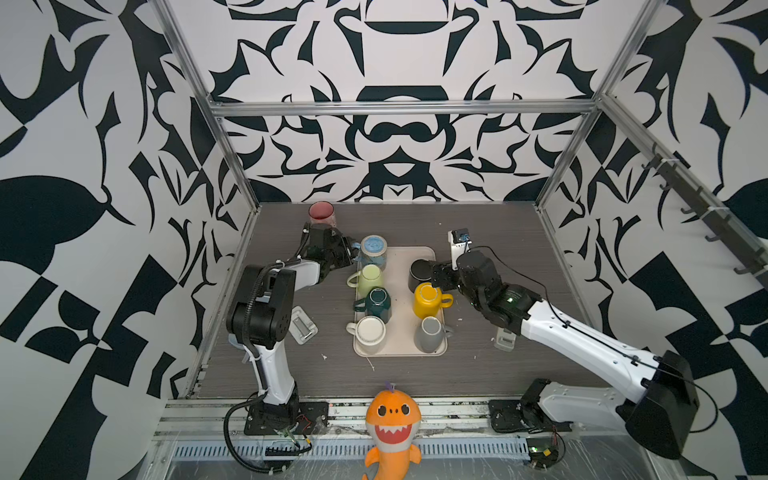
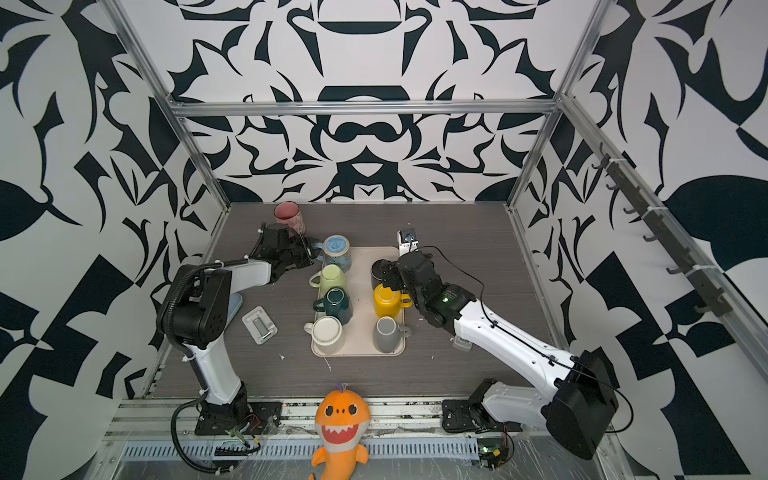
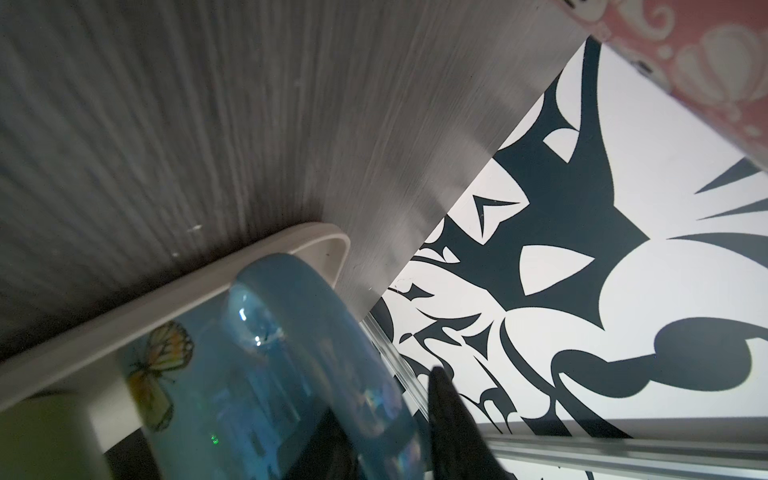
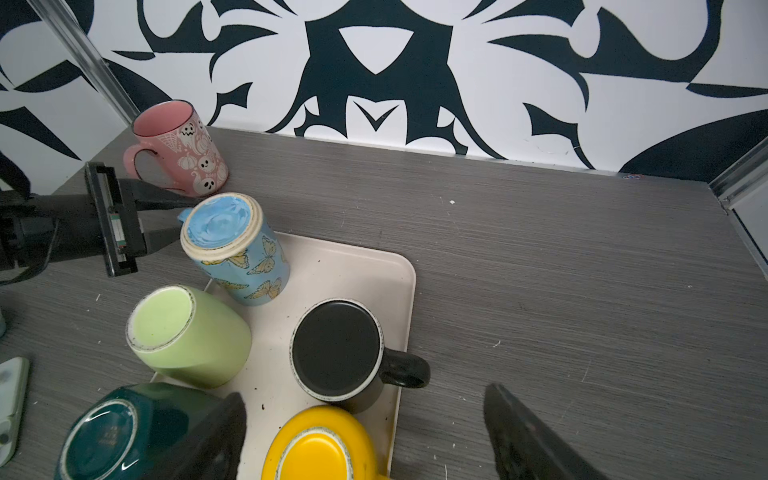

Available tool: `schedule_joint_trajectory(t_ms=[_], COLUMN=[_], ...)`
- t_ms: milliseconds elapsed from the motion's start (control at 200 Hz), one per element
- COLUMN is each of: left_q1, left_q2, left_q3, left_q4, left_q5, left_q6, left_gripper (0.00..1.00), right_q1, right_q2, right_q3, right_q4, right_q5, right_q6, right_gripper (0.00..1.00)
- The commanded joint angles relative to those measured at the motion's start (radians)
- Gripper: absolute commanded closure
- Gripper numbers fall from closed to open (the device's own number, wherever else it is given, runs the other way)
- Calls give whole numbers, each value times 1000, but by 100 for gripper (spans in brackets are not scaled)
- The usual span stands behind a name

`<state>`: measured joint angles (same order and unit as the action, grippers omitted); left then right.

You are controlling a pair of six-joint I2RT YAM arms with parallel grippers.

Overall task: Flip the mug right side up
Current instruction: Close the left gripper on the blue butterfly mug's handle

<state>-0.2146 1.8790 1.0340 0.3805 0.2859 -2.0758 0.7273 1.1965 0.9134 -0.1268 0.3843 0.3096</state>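
In both top views the blue mug (image 1: 374,248) stands bottom up at the far left corner of the tray (image 1: 401,309), which lies on the surface (image 1: 478,232). The left end effector (image 1: 352,250) reaches in from the left, right against the mug's handle side. Its opening cannot be read from here. The right end effector (image 1: 432,276) hangs over the tray's right side by the black mug (image 1: 419,270), gripping nothing.

The left wrist view is filled by the blue handle (image 3: 316,332), very close to the lens, with a dark fingertip (image 3: 451,415) on each side of it. Both fingers are in view, but I cannot tell whether the handle is pinched.

In the right wrist view the left end effector's two fingers (image 4: 166,198) lie either side of the handle, narrowly spread. Contact is not clear. The right end effector's own fingers (image 4: 519,428) stand wide apart and empty.

The step in hand looks like taking hold of the handle. Next comes a firm pinch there and a lift clear of the tray and the green mug (image 4: 187,332) just beside. A half roll of the wrist then sets the mug down on its base. The pink mug (image 4: 178,149) close behind leaves little room for the swing.
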Motion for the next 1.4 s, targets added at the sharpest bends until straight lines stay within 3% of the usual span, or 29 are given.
schedule_joint_trajectory(t_ms=[0, 435, 610, 1395], left_q1=[-2, -2, -2, -6], left_q2=[30, 53, 58, 41], left_q3=[24, 29, 31, 52], left_q4=[23, 59, 77, 313], left_q5=[11, 16, 10, 14], left_q6=[-32, -43, -44, 41], left_gripper=[71, 86, 100, 100], right_q1=[-6, -8, -9, -11], right_q2=[-3, 2, -1, -15], right_q3=[7, 1, -4, -20], right_q4=[10, 10, 10, 5], right_q5=[-1, 2, 5, 0], right_q6=[11, 16, 21, 42], right_gripper=[9, 9, 9, 10])
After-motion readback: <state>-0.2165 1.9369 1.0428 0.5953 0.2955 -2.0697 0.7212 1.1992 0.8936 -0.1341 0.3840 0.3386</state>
